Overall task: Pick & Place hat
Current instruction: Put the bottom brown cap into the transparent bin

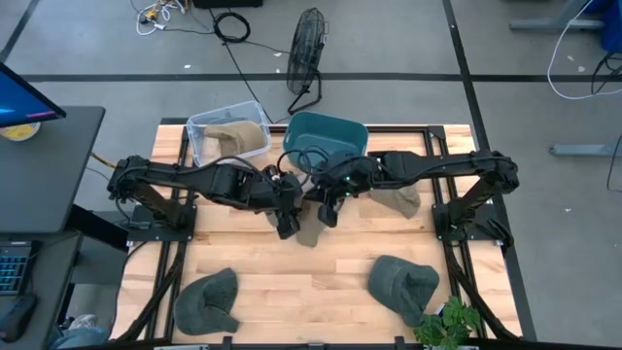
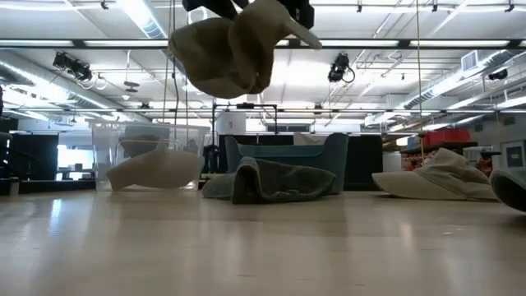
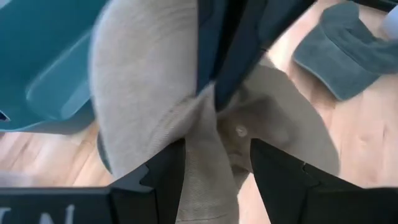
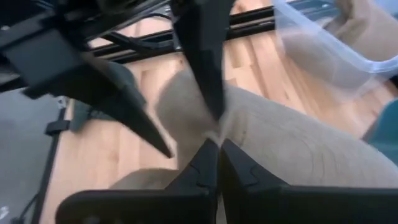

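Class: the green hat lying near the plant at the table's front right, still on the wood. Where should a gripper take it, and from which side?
Grip the green hat at its soft rounded crown, coming straight down from above. It lies flat and slumped on the table, so the crown's loose fabric can bunch between the fingers; its edges hug the wood. The plant crowds its front right.

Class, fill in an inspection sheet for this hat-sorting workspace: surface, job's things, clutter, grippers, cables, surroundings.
Surface: wooden table, bare patches.
Job's things: beige hat held aloft; two green hats near the front; another beige hat by the teal bin; clear bin holding a beige hat.
Clutter: plant at the table edge.
Grippers: left gripper part open around the lifted hat; right gripper pinches it.
Cables: on the floor.
Surroundings: fan, monitor.
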Tool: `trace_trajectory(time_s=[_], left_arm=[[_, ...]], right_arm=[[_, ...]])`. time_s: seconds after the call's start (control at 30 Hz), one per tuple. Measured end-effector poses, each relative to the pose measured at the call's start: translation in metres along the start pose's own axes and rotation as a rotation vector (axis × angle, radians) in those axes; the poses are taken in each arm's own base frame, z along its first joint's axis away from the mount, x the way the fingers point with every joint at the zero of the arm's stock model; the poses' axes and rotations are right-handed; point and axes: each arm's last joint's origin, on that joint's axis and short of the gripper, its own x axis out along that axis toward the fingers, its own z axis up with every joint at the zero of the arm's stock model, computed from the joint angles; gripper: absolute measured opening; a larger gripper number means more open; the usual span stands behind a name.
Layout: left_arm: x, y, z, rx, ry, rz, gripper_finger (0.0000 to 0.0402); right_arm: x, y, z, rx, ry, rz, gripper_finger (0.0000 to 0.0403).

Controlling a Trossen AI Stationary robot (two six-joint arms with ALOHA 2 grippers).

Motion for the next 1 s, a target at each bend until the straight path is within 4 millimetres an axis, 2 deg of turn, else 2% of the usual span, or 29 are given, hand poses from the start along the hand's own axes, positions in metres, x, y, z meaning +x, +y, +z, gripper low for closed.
trace_trajectory(time_s=[0.23,0.37,0.47,1.0], left_arm=[[-0.002,-0.006,-0.004,0.040,0.001,0.005,0.0188],[-0.004,-0.008,-0.004,0.109,-0.011,0.019,0.0188],[-0.003,-0.006,-0.003,0.120,-0.016,0.027,0.0188],[0.000,-0.008,0.002,0.104,-0.040,-0.027,0.0186]], right_arm=[[-0.001,-0.007,-0.010,0.059,0.115,-0.034,0.0001],[-0.001,-0.011,-0.010,0.087,0.135,0.008,0.0001],[-0.001,-0.009,-0.006,0.077,0.110,0.071,0.0001],[-0.001,-0.006,0.006,-0.070,-0.023,0.118,0.0001]])
